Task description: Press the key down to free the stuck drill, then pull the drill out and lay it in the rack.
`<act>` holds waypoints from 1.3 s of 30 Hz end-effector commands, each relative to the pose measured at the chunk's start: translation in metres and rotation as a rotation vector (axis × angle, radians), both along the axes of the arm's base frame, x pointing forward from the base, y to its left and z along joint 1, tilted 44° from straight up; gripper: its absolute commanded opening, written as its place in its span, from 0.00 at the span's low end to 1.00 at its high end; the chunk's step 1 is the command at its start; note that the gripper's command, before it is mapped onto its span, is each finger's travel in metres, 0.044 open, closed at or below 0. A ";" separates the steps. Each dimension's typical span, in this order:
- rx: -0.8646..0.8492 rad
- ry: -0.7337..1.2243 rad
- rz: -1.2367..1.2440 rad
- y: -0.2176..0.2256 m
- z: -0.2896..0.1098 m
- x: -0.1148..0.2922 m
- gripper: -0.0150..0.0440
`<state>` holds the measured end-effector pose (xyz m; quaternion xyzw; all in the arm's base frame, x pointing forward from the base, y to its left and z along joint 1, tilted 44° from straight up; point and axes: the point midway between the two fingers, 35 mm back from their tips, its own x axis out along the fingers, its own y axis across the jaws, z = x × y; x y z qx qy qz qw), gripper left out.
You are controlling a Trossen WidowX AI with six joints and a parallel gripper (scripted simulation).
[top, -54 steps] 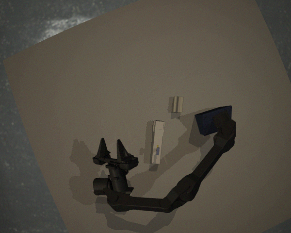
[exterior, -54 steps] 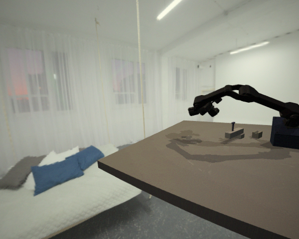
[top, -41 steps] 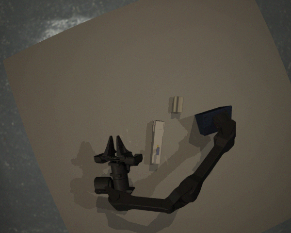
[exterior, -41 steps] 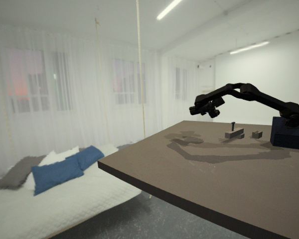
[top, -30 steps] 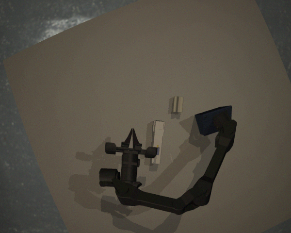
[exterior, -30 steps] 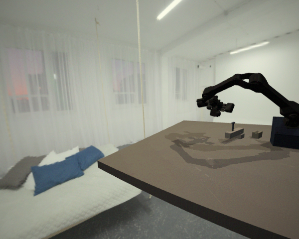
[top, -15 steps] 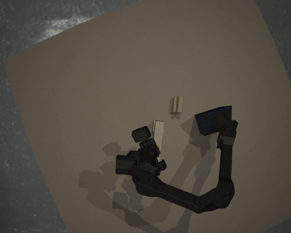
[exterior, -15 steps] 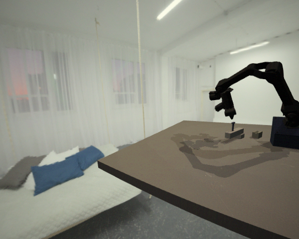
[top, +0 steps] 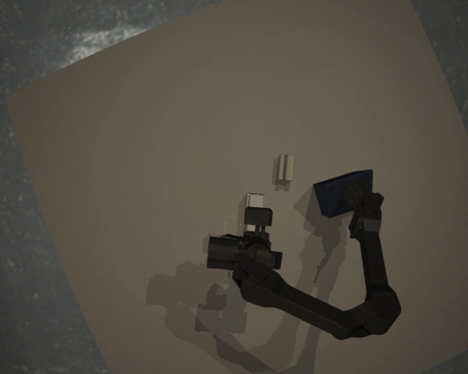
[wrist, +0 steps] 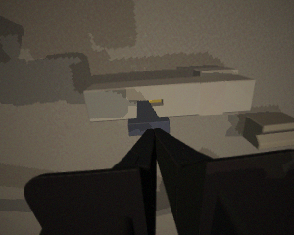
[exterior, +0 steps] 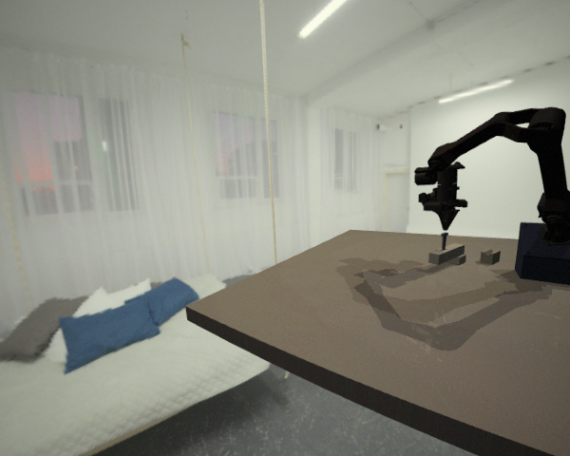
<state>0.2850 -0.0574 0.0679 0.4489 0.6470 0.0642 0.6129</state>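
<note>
Both fingers of my pincer (wrist: 154, 133) are pressed together, empty, pointing down just above the blue drill (wrist: 148, 119) standing in its pale block (wrist: 211, 96). Rack (top: 285, 167) lies apart, toward the counter's (exterior: 285, 313) middle.

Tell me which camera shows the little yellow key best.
The wrist view: the yellow key shows as a small bar on the pale block's face, beyond the shut pincer. In the top view the arm covers it; in the exterior view it is too small to tell.

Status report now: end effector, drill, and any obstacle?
End effector shut, empty, poised above drill. Drill upright in block. Rack beside, untouched. No obstacle seen.
</note>
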 end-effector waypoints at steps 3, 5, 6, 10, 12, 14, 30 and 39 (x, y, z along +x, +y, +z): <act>0.003 -0.001 -0.006 0.002 -0.001 0.001 0.25; 0.006 -0.002 -0.012 0.003 -0.003 0.001 0.25; 0.008 -0.002 -0.014 0.005 -0.003 0.001 0.25; 0.011 -0.003 -0.019 0.011 -0.007 0.003 0.25; 0.011 -0.003 -0.020 0.011 -0.007 0.003 0.25; 0.011 -0.003 -0.020 0.011 -0.008 0.003 0.25; 0.012 -0.003 -0.020 0.013 -0.013 0.004 0.25; 0.012 -0.003 -0.020 0.016 -0.014 0.003 0.25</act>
